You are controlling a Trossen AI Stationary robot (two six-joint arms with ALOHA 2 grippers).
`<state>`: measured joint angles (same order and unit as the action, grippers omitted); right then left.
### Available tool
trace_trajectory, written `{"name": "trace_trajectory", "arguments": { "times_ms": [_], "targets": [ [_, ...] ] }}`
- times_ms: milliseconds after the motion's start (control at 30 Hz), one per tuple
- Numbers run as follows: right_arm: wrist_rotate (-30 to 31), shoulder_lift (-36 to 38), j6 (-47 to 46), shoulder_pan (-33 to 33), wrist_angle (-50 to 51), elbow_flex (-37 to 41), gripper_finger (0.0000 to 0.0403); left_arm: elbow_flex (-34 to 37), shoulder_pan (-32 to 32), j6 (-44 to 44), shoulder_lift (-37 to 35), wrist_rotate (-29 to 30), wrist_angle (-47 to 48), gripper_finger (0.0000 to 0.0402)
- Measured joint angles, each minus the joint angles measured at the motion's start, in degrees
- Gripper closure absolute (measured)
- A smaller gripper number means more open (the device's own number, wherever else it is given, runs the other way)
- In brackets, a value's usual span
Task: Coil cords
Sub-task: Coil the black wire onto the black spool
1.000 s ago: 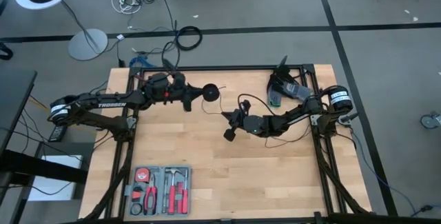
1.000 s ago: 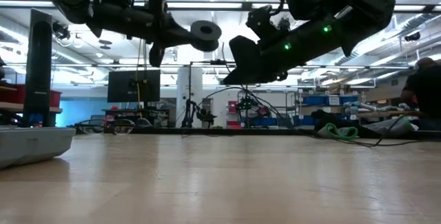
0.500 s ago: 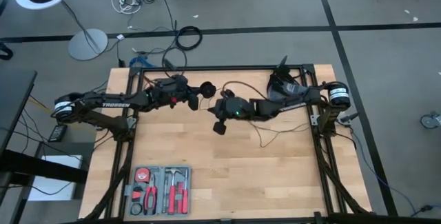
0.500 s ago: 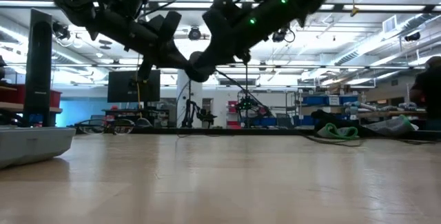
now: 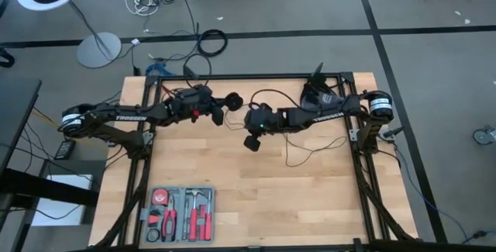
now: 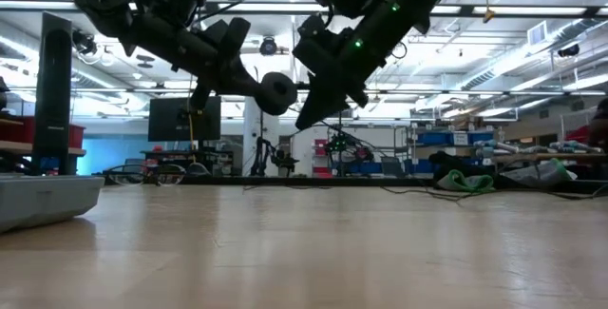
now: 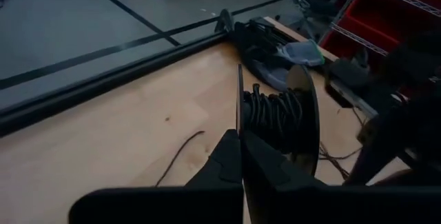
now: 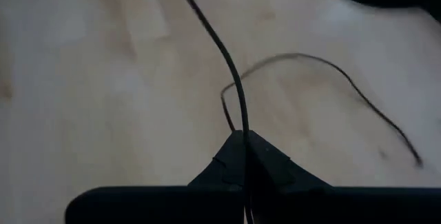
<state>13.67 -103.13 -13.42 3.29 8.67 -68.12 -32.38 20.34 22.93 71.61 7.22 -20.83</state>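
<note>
Left wrist view shows my left gripper (image 7: pixel 241 156) clamped on the puck (image 7: pixel 279 117), cord (image 7: pixel 275 114) wound around its middle, just ahead of the fingertips. My right gripper (image 8: pixel 242 156) is pinched on the same cord, which runs forward and trails loosely over the table (image 5: pixel 256 198) below it.

Thin black cord (image 5: pixel 306 145), loose curves trailing over the counter (image 5: pixel 263 198), partly wound on round black puck (image 7: pixel 284 117), puck raised above the counter
</note>
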Motion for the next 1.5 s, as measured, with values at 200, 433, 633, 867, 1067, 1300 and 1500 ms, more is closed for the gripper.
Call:
{"name": "trace_trajectory", "arguments": {
  "times_ms": [200,433,633,867,1067,1300,1500],
  "targets": [
    [11.8,0.3,0.0,-1.5,0.6,0.0,0.0403,0.0,0.3,-0.2,0.0,-2.0,2.5,0.0402],
    [15.1,1.9,2.9,0.1,-3.0,0.0,0.0403,0.0,0.2,-0.2,0.0,-7.4,8.6,0.0402],
    [13.5,2.1,-5.3,3.6,5.3,0.0,0.0403,0.0,-0.1,0.0,0.0,-11.9,8.1,0.0402],
    [4.4,2.1,-4.7,3.1,6.6,0.0,0.0403,0.0,0.3,0.1,0.0,-13.3,2.8,0.0402],
    [3.2,2.1,-4.9,1.7,6.5,0.0,0.0403,0.0,1.2,2.6,0.0,-13.8,-4.1,0.0402],
    [1.1,2.0,-1.4,1.3,2.0,0.0,0.0403,0.0,1.3,3.0,0.0,-15.0,-2.9,0.0402],
    [-9.0,2.0,1.2,0.8,-9.1,0.0,0.0403,0.0,1.3,3.2,0.0,-7.2,-3.5,0.0402]
  ]
}}
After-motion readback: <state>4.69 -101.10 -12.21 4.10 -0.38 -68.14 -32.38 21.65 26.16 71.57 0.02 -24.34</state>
